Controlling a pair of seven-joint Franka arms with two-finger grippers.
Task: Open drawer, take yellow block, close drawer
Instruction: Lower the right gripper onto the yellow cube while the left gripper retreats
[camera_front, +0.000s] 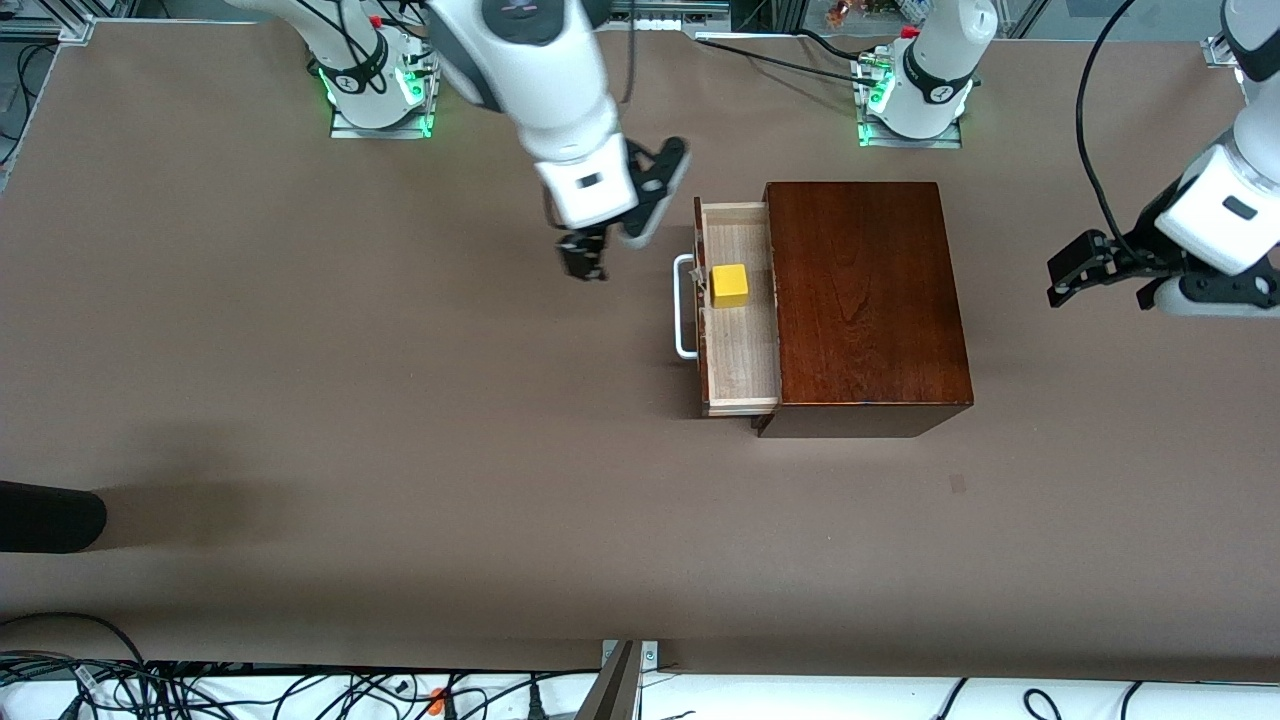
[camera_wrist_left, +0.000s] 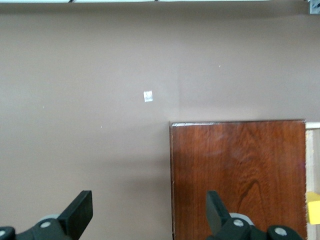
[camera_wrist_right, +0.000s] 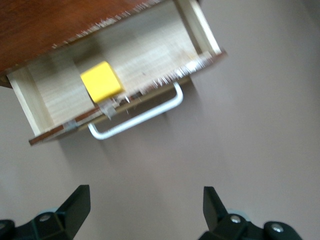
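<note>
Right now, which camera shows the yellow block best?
The right wrist view: the yellow block sits whole and large in the open drawer. The front view shows it whole but small; the left wrist view catches only a sliver.

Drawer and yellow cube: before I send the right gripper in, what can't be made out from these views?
- Pale-wood drawer interior under the glossy dark-brown wooden box: hidden by the box top in every view.
- Small bright-yellow cube: cut off by the left wrist view's edge; whole in the front view.
- White U-shaped bar handle and drawer front: blurred in the right wrist view.
- Right gripper: its fingertips are blurred in the front view.
</note>
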